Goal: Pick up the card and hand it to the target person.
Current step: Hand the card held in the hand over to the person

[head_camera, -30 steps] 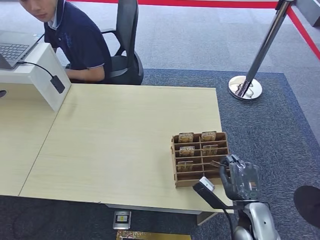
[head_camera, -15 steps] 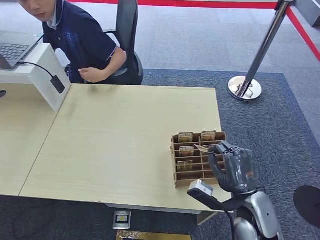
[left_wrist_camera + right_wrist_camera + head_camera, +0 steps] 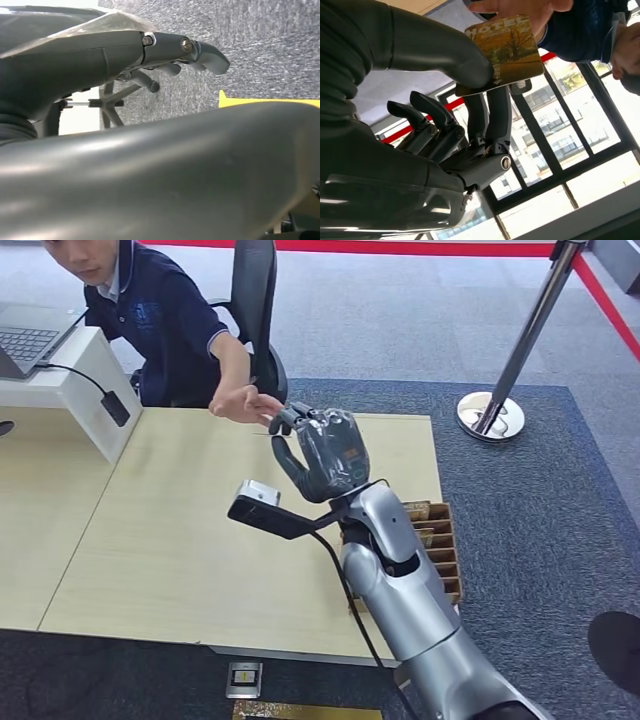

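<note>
My right hand point(image 3: 323, 454) is raised over the far side of the table point(image 3: 181, 530), stretched toward the seated person point(image 3: 158, 315). In the right wrist view the hand point(image 3: 448, 140) pinches a card point(image 3: 505, 50) with an autumn picture and hotel lettering between its thumb and fingers. The person's hand point(image 3: 520, 7) touches the card's far edge. From the head, that outstretched hand point(image 3: 241, 402) meets my fingertips. My left hand point(image 3: 170, 50) hangs over grey carpet, its fingers stretched out and holding nothing.
A wooden card rack point(image 3: 444, 540) with more cards stands at the table's near right corner, partly behind my right arm. A laptop point(image 3: 26, 340) on a white stand sits far left. A black office chair point(image 3: 255, 310) is behind the person. A chrome stanchion base point(image 3: 490, 416) stands right.
My right hand lifted the card away from the rack and swung up and left across the table to the person, who reached out a hand to meet it.
</note>
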Controlling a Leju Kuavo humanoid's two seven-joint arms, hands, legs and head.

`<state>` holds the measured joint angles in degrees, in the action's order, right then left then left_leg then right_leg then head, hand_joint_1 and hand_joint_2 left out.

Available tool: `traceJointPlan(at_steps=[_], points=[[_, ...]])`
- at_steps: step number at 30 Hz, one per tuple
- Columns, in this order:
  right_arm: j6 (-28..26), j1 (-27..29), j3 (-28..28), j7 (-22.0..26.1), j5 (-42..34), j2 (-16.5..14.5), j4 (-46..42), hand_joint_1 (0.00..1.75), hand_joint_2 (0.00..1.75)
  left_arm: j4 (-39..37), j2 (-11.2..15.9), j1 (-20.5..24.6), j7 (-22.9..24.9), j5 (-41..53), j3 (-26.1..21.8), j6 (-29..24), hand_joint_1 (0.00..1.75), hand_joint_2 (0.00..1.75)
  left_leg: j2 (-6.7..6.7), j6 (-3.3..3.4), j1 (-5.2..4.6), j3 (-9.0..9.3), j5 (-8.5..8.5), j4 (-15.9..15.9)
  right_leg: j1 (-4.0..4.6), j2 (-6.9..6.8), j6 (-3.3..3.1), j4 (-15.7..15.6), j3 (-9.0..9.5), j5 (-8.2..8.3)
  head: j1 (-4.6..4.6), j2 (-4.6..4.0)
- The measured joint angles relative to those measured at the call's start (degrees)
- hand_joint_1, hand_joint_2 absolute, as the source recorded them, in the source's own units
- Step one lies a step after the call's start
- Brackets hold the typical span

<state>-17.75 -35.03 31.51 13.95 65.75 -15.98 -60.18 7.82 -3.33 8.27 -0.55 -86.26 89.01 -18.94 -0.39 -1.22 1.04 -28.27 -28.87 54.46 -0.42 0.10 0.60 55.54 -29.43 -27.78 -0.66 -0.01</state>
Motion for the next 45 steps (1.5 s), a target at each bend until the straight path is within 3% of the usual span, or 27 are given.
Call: traceJointPlan(at_steps=[8,18,22,24,28,34,45], points=[[-2.25,-5.6,0.85,1.41,-3.88,-3.68,11.18,1.75,1.75,0.0,-0.13,-0.05,2.26,-0.79,-0.02,-1.21,0.0,0.0,0.0,0.0,-0.01,-0.06,0.0,0.01,-0.01,0.0,0.0,-0.04,-0.05,0.01,-0.01,0.01],[-4.04,-8.47,6.39,0.79,-11.79,-4.26,18.17,1.75,1.75,0.0,-0.14,-0.07,2.5,-0.99,-0.16,-2.06,0.0,0.0,0.0,0.0,0.0,-0.06,0.0,0.0,-0.01,0.0,0.0,-0.03,-0.06,0.01,0.0,0.0],[-4.67,-9.06,9.06,-0.05,-15.47,-4.26,19.22,0.06,1.75,0.0,-0.15,-0.06,2.32,-0.98,-0.21,-2.37,0.0,0.0,0.0,0.0,0.0,-0.06,0.0,0.01,0.0,0.0,0.0,-0.03,-0.07,0.01,-0.01,0.01],[-5.47,-9.14,9.64,-0.32,-16.8,-4.26,19.6,0.0,1.75,0.0,-0.15,-0.07,2.32,-0.98,-0.2,-2.4,0.0,0.0,0.0,0.0,-0.01,-0.06,0.0,0.01,0.0,0.0,0.0,-0.04,-0.07,0.01,-0.01,0.0],[-7.6,-8.35,8.14,1.01,-16.72,-4.18,19.51,0.0,0.0,0.0,-0.14,-0.09,2.56,-0.98,-0.19,-2.38,0.0,0.0,0.0,0.0,-0.01,-0.05,0.0,0.01,-0.01,0.0,0.0,-0.06,-0.09,0.01,0.0,0.01],[-11.17,-0.93,0.53,3.47,-15.69,-2.81,10.63,0.0,0.0,0.0,-0.14,-0.21,4.29,-0.84,-0.08,-1.82,0.0,0.0,-0.03,0.01,-0.01,-0.08,-0.02,0.02,-0.01,-0.01,0.0,-0.12,-0.1,0.0,0.0,0.01],[-21.57,29.37,-11.88,5.03,-16.57,4.27,-25.25,0.0,0.0,0.0,-0.13,-0.75,3.64,-1.2,-0.22,-1.63,0.0,0.0,-0.11,0.05,-0.01,-0.17,-0.21,0.02,-0.01,-0.01,0.02,-0.22,-0.19,-0.08,-0.01,0.0]])
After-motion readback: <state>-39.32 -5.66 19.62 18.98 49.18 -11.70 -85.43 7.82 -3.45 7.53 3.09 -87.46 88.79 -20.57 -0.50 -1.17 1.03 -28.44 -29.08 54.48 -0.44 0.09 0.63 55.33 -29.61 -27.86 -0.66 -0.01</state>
